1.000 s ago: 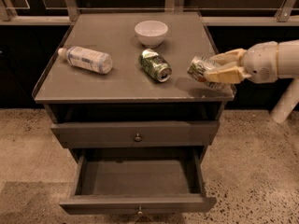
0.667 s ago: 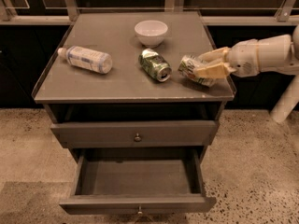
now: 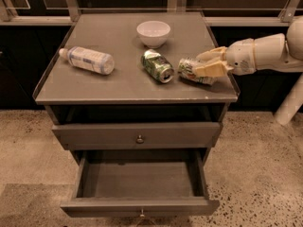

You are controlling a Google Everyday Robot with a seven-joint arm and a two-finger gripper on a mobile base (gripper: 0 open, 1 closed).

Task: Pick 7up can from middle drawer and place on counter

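Item 1. Wide, shallow grey wooden middle drawer [image 3: 137,178], pulled fully out and nearest the camera. Its flat grey floor is bare. The small metal knob [image 3: 140,214] at the front centre is just above the lower edge of the view.

Item 2. Grey drawer front [image 3: 104,136] above it, with a small round knob [image 3: 140,139]. A dark recess lies over this front, and its contents cannot be made out.

Item 3. Large flat grey counter [image 3: 123,41] with a pale chipped front edge and thin raised side rims.

Item 4. Small green 7up can [image 3: 187,68] with a silver end, lying on its side at the counter's front right, near the right rim. Red and white label marks show faintly. The right-hand part of its body is covered by the fingers. Whether it rests on the surface or sits just above it cannot be told.

Item 5. Cream two-finger gripper [image 3: 199,65], reaching in from the right and opening around the 7up can, with one finger over it and one in front. The white arm [image 3: 260,51] runs out of view at the right edge.

Item 6. Green dented can [image 3: 157,66], on its side just left of the 7up can, the two apart.

Item 7. Clear plastic bottle [image 3: 90,60] with a pale label, lying on the counter's left side.

Item 8. White round bowl [image 3: 153,33], upright, behind the dented can towards the rear edge.
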